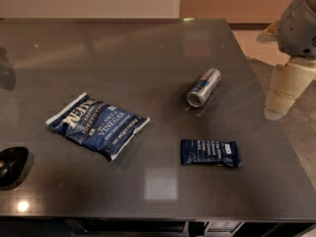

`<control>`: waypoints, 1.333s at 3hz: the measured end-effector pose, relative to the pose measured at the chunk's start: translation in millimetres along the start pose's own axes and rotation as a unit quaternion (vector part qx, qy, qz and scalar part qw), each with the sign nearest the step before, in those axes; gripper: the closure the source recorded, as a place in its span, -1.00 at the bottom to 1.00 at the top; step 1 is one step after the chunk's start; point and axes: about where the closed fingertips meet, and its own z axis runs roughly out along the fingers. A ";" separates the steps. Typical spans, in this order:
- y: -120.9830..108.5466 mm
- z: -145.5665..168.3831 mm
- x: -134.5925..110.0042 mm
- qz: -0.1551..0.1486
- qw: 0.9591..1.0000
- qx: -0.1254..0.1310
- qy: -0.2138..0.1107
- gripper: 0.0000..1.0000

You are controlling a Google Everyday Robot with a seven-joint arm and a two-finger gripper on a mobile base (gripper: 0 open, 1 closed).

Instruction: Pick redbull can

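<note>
In the camera view, the redbull can lies on its side on the dark grey table, right of centre, with its shiny round end turned toward the near left. It is apart from the flat dark blue snack bar wrapper nearer on the right and well apart from the blue-and-white chip bag on the left. The gripper hangs at the far right past the table's right edge, well clear of the can and holding nothing, though I cannot tell whether it is parted or closed; a black rounded object sits at the near left edge.
</note>
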 end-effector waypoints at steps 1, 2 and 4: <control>-24.2 7.8 -8.9 -0.045 0.999 -0.005 0.003 -1.00; -52.6 16.8 -22.8 -0.092 0.996 -0.007 0.007 -1.00; -102.1 44.2 -44.2 -0.168 0.986 -0.015 0.011 -1.00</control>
